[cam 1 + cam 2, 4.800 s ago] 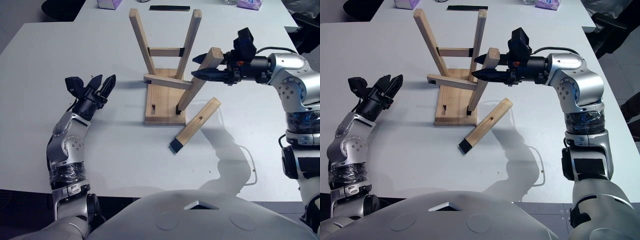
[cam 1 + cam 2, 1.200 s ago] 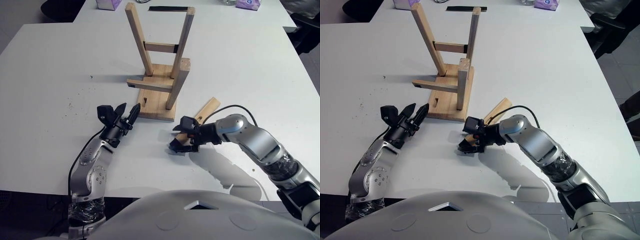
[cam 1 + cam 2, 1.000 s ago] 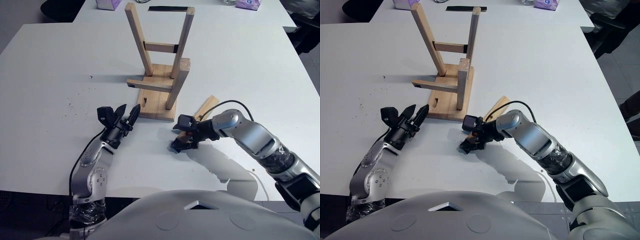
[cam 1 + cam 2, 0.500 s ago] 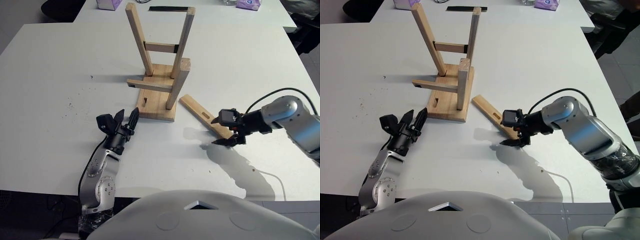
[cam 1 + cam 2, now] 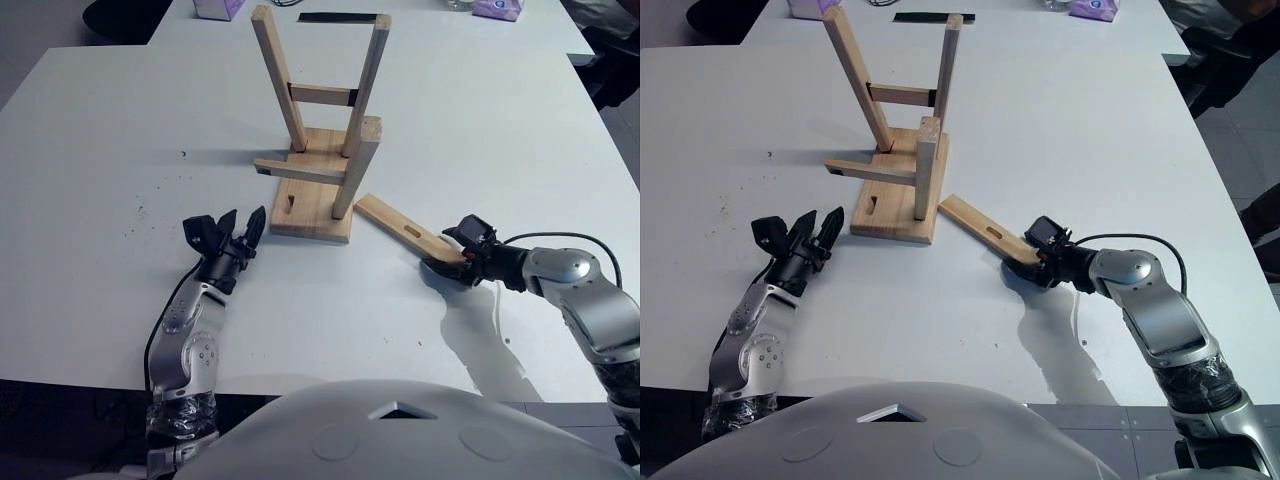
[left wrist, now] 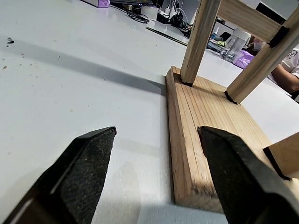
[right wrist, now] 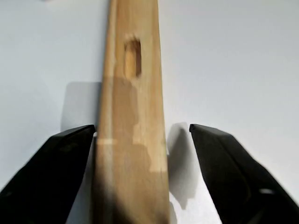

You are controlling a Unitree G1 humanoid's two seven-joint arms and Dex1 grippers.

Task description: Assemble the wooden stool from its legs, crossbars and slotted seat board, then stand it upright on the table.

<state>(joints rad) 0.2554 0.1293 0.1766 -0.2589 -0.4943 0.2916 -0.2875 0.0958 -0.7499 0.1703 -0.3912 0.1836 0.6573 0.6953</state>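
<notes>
While the seat board (image 5: pixel 312 208) lies on the table (image 5: pixel 110 120) with three legs (image 5: pixel 278 75) up, the loose leg (image 5: pixel 400 225) lies beside it, its near end between the spread fingers of the right gripper (image 5: pixel 447 262), ungripped. The left gripper (image 5: pixel 243 222), open and empty, sits near the board

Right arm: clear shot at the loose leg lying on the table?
Likely yes: the right gripper sits at the loose leg's end, fingers open either side, the leg between.

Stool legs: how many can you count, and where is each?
4. In the seat board stand the back-left leg, back-right leg and front leg; the loose leg lies at the right tool.
</notes>
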